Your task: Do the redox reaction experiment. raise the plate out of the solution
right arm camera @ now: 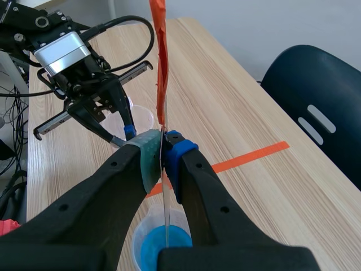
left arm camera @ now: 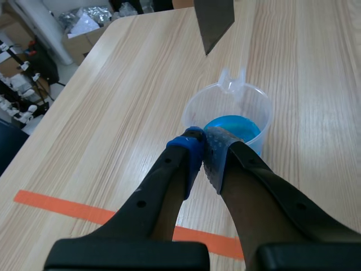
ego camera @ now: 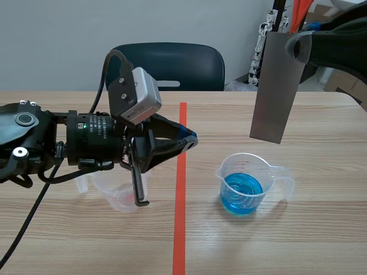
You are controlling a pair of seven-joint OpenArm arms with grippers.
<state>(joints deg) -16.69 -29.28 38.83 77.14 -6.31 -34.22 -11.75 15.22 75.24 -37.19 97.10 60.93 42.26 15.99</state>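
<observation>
We see right pincer (right arm camera: 162,148) clamping grey metal plate (ego camera: 276,86) above clear plastic beaker of blue liquid (ego camera: 265,172); left pincer (left arm camera: 204,149) closed empty beside beaker.

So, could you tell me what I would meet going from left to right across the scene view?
The empty clear cup, orange tape line, beaker of blue solution, right gripper, shut on the grey plate.

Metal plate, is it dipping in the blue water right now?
No, the metal plate hangs in the air, its bottom edge clear of the cup and blue water.
</observation>
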